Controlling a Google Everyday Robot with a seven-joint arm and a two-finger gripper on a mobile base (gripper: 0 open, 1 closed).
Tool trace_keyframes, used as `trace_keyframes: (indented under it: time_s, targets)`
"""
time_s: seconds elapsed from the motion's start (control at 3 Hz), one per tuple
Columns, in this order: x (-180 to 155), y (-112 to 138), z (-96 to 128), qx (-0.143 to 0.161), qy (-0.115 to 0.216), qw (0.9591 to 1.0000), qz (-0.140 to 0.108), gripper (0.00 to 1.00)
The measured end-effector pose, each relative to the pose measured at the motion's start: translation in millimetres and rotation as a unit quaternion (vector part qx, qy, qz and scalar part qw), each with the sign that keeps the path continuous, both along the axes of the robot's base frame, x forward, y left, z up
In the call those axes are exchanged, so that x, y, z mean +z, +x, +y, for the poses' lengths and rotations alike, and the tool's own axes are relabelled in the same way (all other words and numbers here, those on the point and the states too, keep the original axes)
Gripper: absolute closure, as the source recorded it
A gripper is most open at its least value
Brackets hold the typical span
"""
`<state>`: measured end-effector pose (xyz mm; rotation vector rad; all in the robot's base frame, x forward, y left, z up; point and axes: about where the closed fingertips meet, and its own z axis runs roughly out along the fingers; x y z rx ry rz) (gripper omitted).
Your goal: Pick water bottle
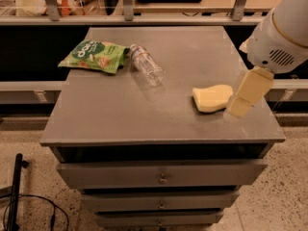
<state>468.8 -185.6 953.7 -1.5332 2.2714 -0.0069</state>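
The water bottle (pixel 146 64) is small, clear and ribbed. It lies on its side on the grey cabinet top (pixel 144 114), left of centre towards the back, beside the green snack bag (pixel 95 56). My gripper (pixel 239 109) hangs from the white arm (pixel 281 37) at the right side of the top, just right of the yellow sponge (pixel 211 98). It is far from the bottle and holds nothing that I can see.
The cabinet has several drawers (pixel 161 177) below its top. A shelf rail with metal posts (pixel 127 4) runs behind it. A black cable and pole (pixel 17 191) lie on the speckled floor at the lower left.
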Motion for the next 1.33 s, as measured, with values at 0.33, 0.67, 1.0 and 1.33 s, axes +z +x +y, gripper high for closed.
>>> trace_keyframes:
  time_s: [0.33, 0.67, 1.0, 1.33]
  targets:
    - [-8.4, 21.2, 14.2, -0.05, 0.048, 0.9972, -0.026, 0.0]
    - [-7.8, 35.0, 21.4, -0.109, 0.077, 0.9883, -0.073, 0.0]
    - [-6.0, 47.4, 27.7, -0.166, 0.123, 0.9715, -0.117, 0.0]
    - [-2.6, 66.1, 45.6, -0.195, 0.179, 0.9526, -0.15, 0.0]
